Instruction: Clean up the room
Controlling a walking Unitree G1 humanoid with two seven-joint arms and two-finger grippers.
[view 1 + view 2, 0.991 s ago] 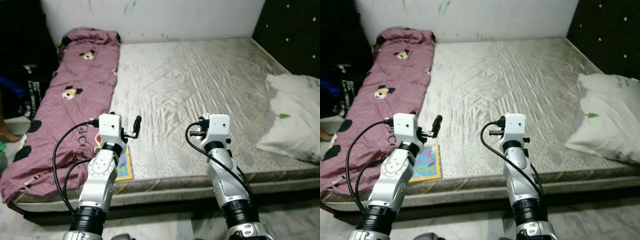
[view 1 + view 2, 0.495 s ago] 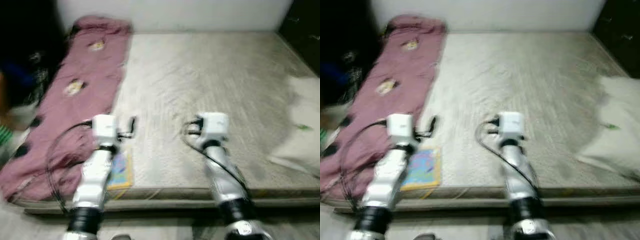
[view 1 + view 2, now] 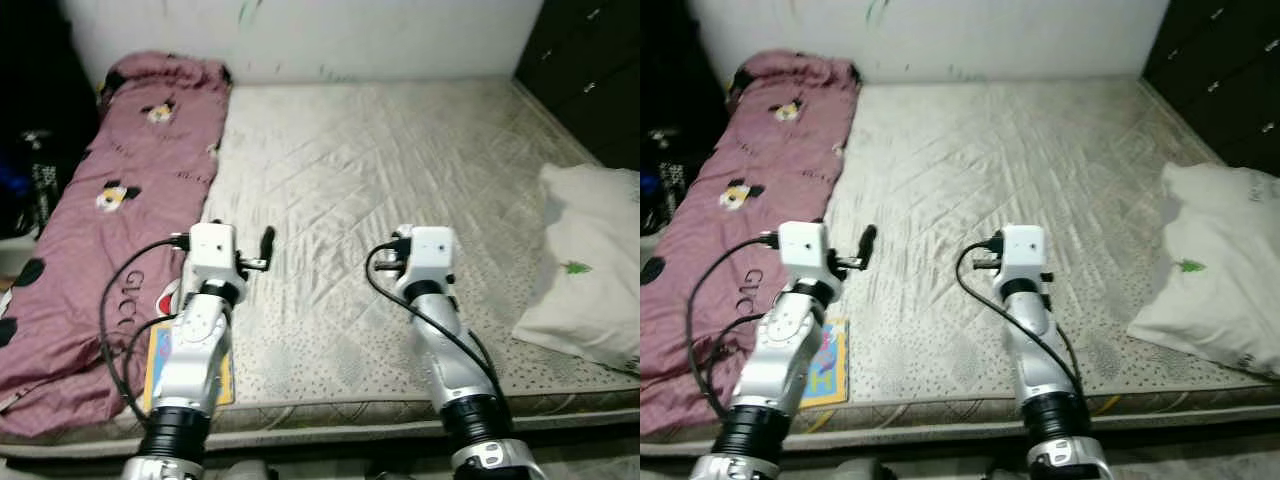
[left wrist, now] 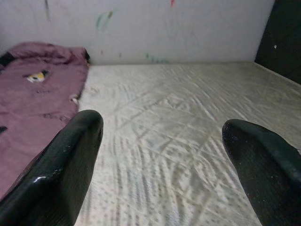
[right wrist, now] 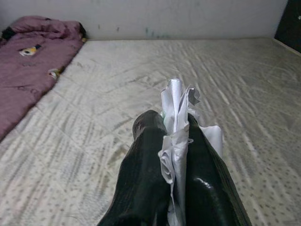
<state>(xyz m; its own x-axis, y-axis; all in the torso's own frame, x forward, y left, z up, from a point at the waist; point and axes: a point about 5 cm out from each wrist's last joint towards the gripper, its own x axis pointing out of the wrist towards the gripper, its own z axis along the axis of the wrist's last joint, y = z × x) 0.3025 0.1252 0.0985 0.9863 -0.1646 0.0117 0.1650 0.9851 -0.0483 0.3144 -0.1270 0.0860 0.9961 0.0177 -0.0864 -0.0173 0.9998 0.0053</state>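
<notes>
Both arms have shifted right along the mattress [image 3: 400,160] with your view; your right gripper [image 5: 175,141] still pinches crumpled white paper [image 5: 176,106], your left gripper [image 4: 160,150] gapes empty. Next, you likely need a bin.

Both silver arms reach forward from the bottom of the frame, elbows bent, wrists raised side by side near the middle. The left tool [image 4: 160,155] has its two black fingers [image 4: 61,165] spread wide apart. The right tool [image 5: 176,141] has its fingers pressed together on a crumpled white wrapper [image 5: 176,113].
</notes>
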